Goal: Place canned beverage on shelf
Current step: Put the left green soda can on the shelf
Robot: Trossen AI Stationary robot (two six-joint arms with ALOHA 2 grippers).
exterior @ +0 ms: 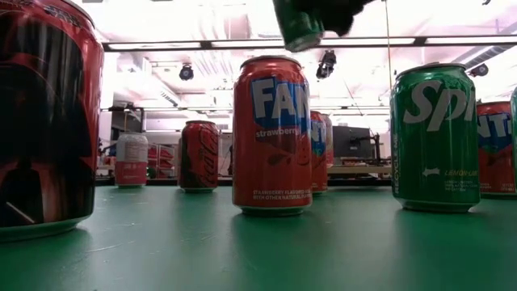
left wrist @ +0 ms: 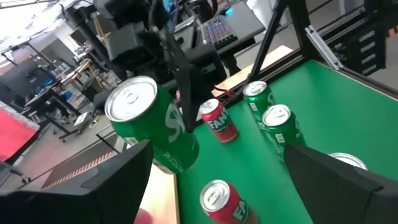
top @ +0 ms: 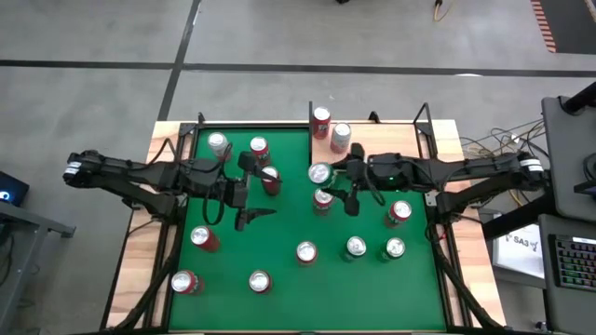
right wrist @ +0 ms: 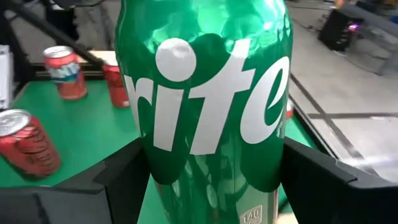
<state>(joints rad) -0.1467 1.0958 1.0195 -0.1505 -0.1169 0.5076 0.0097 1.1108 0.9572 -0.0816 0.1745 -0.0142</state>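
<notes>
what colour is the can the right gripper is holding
Green, a Sprite can with white lettering; the right wrist view shows it best.

Bright ceiling lights [exterior: 161, 46] wash out the low view, and the nearest can [exterior: 44, 121] looks blurred.

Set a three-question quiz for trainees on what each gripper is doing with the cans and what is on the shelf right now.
1. Multiple choice: what is the right gripper holding?
A. a red Fanta can
B. a green Sprite can
C. nothing
2. True or false: the left gripper is shut on a can.
3. Short answer: how many cans stand on the shelf?

Key:
1. B. The can is clamped between its fingers, lifted off the green surface.
2. False. It is open and empty.
3. Two, a red can and a pale can.
</notes>
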